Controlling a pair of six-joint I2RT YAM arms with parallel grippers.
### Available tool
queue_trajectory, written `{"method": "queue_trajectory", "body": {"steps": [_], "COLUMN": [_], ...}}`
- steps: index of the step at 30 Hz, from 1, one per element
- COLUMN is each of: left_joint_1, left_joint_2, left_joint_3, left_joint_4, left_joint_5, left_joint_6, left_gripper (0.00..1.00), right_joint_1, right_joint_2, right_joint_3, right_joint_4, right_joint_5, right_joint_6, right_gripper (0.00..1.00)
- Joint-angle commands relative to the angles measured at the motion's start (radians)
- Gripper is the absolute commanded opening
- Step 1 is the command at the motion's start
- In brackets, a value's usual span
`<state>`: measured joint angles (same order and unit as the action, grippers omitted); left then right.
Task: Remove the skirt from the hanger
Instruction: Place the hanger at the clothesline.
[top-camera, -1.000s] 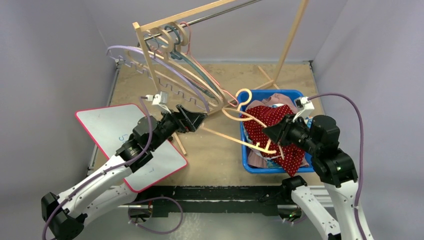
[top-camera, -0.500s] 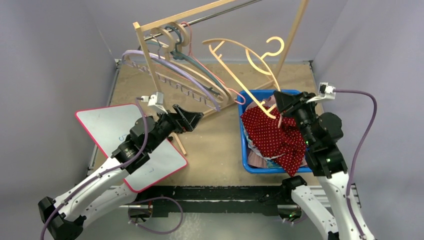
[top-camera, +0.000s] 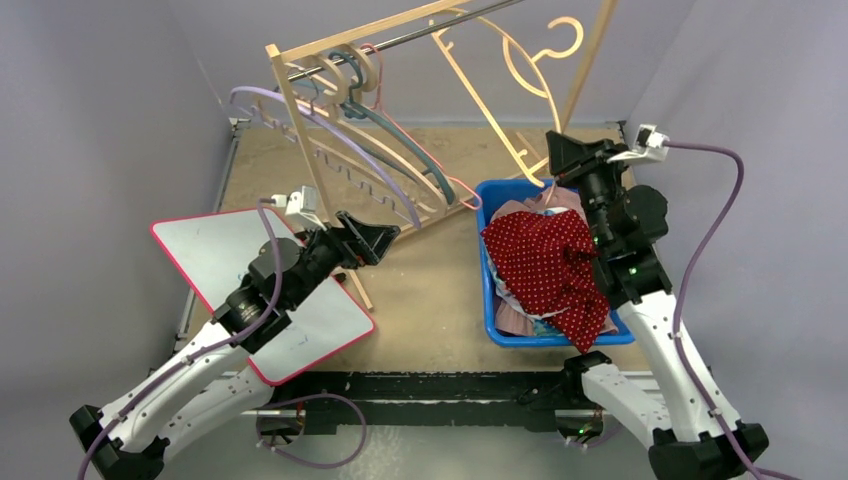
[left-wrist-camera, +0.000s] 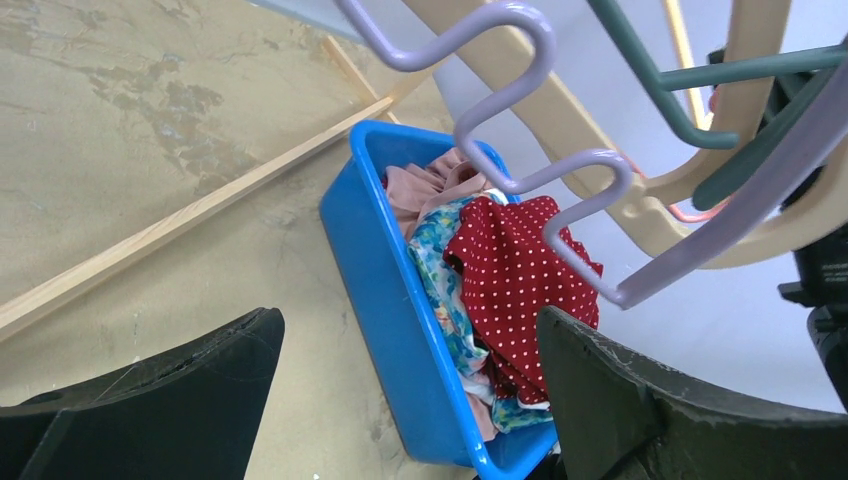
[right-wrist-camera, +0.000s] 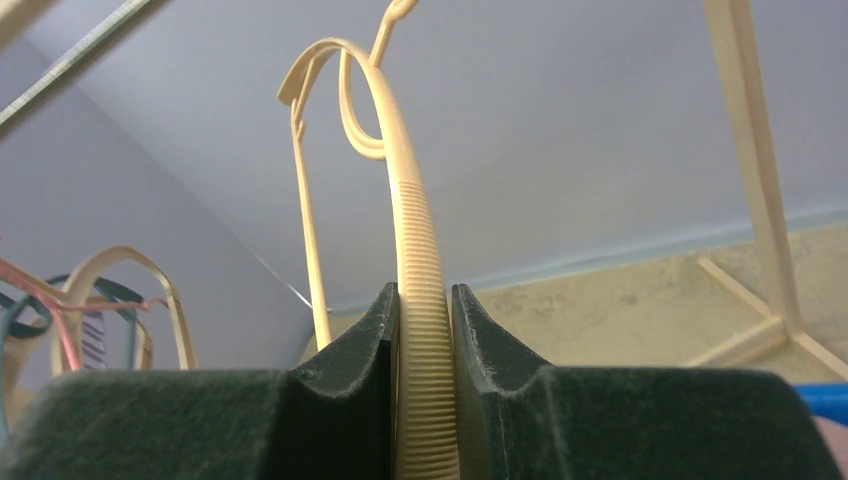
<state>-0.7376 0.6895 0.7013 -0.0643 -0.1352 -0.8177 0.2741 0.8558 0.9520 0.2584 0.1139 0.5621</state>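
Note:
The red skirt (top-camera: 545, 262) with white dots lies crumpled on other clothes in the blue bin (top-camera: 487, 290), free of the hanger. The bare cream hanger (top-camera: 486, 108) is raised high over the bin, its hook up by the rack's rail. My right gripper (top-camera: 552, 165) is shut on the hanger's ribbed arm (right-wrist-camera: 410, 200), which runs up between the pads of the right gripper (right-wrist-camera: 425, 300). My left gripper (top-camera: 385, 238) stands open above the table, left of the bin. In the left wrist view the skirt (left-wrist-camera: 520, 280) and bin (left-wrist-camera: 380, 270) show between the left gripper's (left-wrist-camera: 408, 330) wide-apart fingers.
A wooden clothes rack (top-camera: 300, 130) stands across the back, with several empty hangers (top-camera: 370, 120) hung on its left end; a purple one (left-wrist-camera: 560, 200) hangs close to my left wrist. A white board with a pink rim (top-camera: 240, 270) lies under my left arm.
My right arm has swung the hanger up out of the bin toward the rack's rail. The skirt stayed behind in the bin. My left gripper has drawn back slightly, still open.

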Motion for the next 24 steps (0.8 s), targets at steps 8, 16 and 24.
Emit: {"method": "queue_trajectory", "body": {"steps": [8, 16, 24], "left_joint_1": [0.003, 0.004, 0.003], "left_joint_2": [-0.02, -0.024, -0.028], "left_joint_3": [0.049, 0.053, 0.066], "left_joint_4": [0.003, 0.001, -0.018], "left_joint_5": [-0.009, -0.011, -0.021], "left_joint_6": [0.004, 0.003, 0.017], "left_gripper": [0.97, 0.97, 0.97], "right_joint_1": [0.001, 0.002, 0.001], "right_joint_2": [0.09, 0.135, 0.193], "right_joint_3": [0.163, 0.164, 0.185], "right_joint_4": [0.233, 0.259, 0.283], "right_joint_5": [0.007, 0.007, -0.02], "right_joint_6": [0.017, 0.104, 0.09], "right_gripper": [0.0, 0.0, 0.0]}}
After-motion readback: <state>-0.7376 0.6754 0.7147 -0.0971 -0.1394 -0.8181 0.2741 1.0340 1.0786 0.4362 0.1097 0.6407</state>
